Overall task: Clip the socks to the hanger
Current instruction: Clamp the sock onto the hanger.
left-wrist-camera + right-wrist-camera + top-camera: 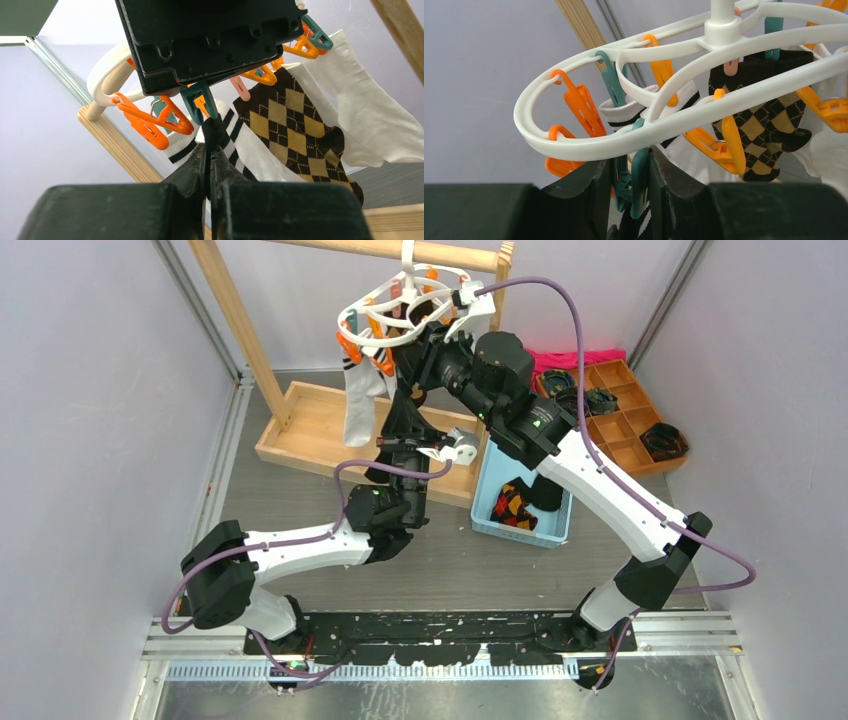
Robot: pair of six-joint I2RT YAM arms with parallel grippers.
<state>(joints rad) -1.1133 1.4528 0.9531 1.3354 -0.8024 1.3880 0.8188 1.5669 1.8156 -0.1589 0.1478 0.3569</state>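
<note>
The white oval hanger [405, 302] hangs from the wooden rack, with its orange and teal clips in the right wrist view [589, 140]. My right gripper [629, 160] is just under the ring and is shut on a teal clip [640, 172], squeezing its handles. My left gripper [210, 150] is shut on a black sock [216, 131] and holds its top edge up against that teal clip [200, 100]. The rest of the sock hangs below my left gripper [407, 405] in the top view. The cuff stripes are hidden. A second black sock cannot be made out for sure.
White socks with black stripes [250, 160], an argyle sock [295, 125] and a plain white sock [370, 120] hang from other clips. The wooden rack base [310, 430] stands behind. A blue basket [488, 505] holds argyle and dark socks. An orange compartment tray [625, 415] sits at the right.
</note>
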